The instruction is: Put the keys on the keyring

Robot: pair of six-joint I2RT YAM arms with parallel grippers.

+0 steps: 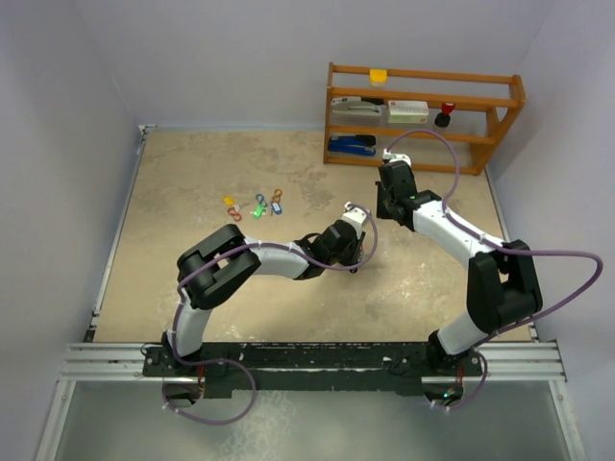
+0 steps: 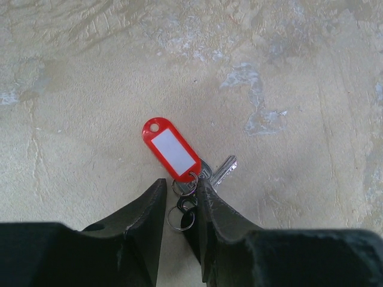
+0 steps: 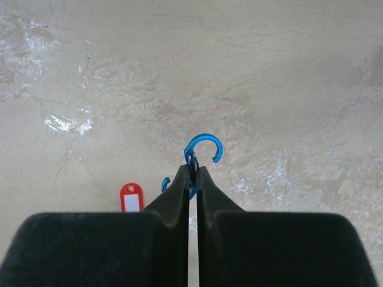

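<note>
A silver key (image 2: 224, 169) with a red tag (image 2: 172, 149) lies on the table, and its small rings (image 2: 180, 217) trail between my left gripper's fingers. The left gripper (image 2: 181, 184) hangs low over them at mid-table (image 1: 356, 259). Its jaws are narrow but still apart, and the left finger stands clear of the rings. My right gripper (image 3: 192, 173) is shut on the keyring (image 3: 203, 146), a blue S-shaped clip whose hook sticks out past the fingertips. It hovers just behind the left gripper (image 1: 386, 213). The red tag (image 3: 131, 197) also shows below it. More tagged keys (image 1: 258, 208) lie at left-centre.
A wooden shelf (image 1: 423, 106) stands at the back right holding a blue stapler (image 1: 351, 145) and small items. Coloured S-shaped clips (image 1: 234, 213) lie among the loose keys. Walls close in the table on the left, back and right.
</note>
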